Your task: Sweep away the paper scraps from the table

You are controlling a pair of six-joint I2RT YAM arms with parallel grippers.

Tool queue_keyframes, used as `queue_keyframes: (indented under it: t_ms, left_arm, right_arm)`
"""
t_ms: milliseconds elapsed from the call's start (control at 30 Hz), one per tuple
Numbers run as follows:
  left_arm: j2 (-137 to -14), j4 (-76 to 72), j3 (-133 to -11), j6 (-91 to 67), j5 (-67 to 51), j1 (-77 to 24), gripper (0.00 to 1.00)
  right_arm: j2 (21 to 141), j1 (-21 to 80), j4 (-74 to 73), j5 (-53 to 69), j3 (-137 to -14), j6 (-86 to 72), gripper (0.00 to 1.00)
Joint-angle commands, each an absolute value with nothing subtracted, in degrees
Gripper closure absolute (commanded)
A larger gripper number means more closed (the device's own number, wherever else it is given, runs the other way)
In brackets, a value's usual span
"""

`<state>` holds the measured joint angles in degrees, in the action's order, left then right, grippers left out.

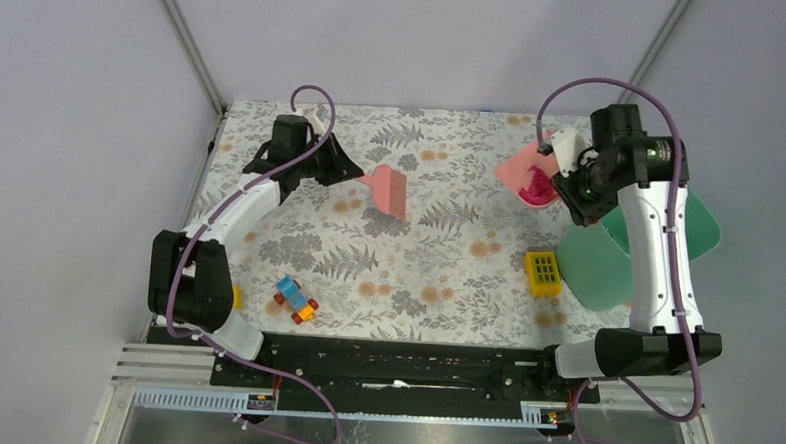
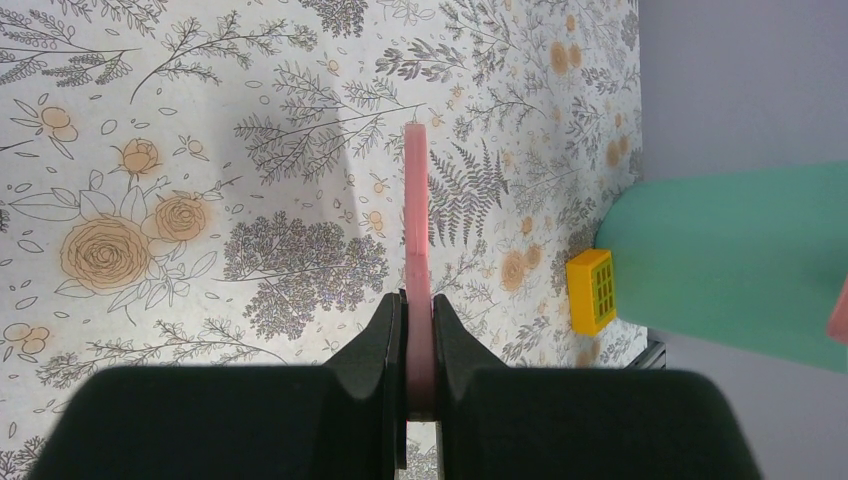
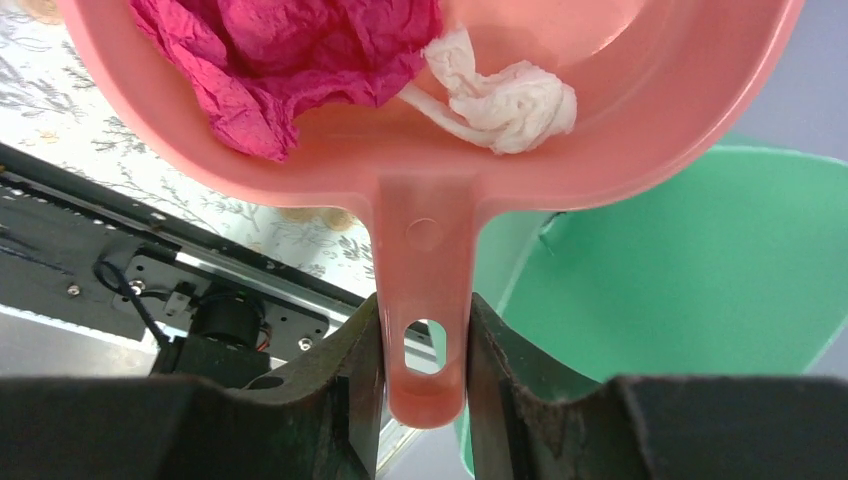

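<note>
Left end effector (image 2: 418, 305) clamped shut on the handle of a pink brush (image 2: 417, 200), held over the counter (image 1: 417, 263). Right end effector (image 3: 425, 330) narrowly grips the pink dustpan (image 3: 425, 235) by its handle, raised near the counter's far right corner. A magenta paper scrap (image 3: 290, 60) and a white paper scrap (image 3: 515, 105) lie inside the pan.

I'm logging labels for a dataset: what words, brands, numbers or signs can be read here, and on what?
None can be read. The pink dustpan, pink brush, yellow block and toy bricks show no lettering; the table carries only a floral print.
</note>
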<state>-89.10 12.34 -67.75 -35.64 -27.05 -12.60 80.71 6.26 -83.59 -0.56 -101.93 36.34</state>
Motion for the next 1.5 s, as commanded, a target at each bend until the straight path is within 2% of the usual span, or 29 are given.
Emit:
queue_keyframes:
  t_ms: [0, 500, 967, 1133, 1333, 1467]
  left_arm:
    - [-89.6, 9.4, -68.3, -36.0, -29.6, -12.3, 1.0]
    - [-90.1, 9.2, -68.4, -36.7, -31.5, -12.3, 1.0]
    - [-90.1, 9.4, -68.5, -36.6, -31.8, -12.3, 1.0]
    - [-89.9, 9.5, -68.5, -36.7, -32.1, -12.3, 1.0]
    - [-89.6, 9.5, -68.5, -36.7, -32.3, -12.3, 1.0]
    - [-89.7, 9.4, -68.5, -36.9, -32.4, -12.3, 1.0]
  right_arm:
    - [78.1, 1.2, -85.1, -0.1, -105.3, 41.7, 1.0]
    - [78.6, -14.1, -85.1, 1.7, -109.7, 45.5, 1.0]
    - [81.2, -35.0, -85.1, 0.3, -113.6, 62.0, 1.0]
    - [81.3, -39.5, -85.0, -4.4, -110.8, 69.4, 1.0]
    - [82.0, -39.9, -84.5, -10.4, -111.1, 78.2, 1.0]
    - [82.5, -39.8, -77.9, -16.9, -109.4, 84.5, 1.0]
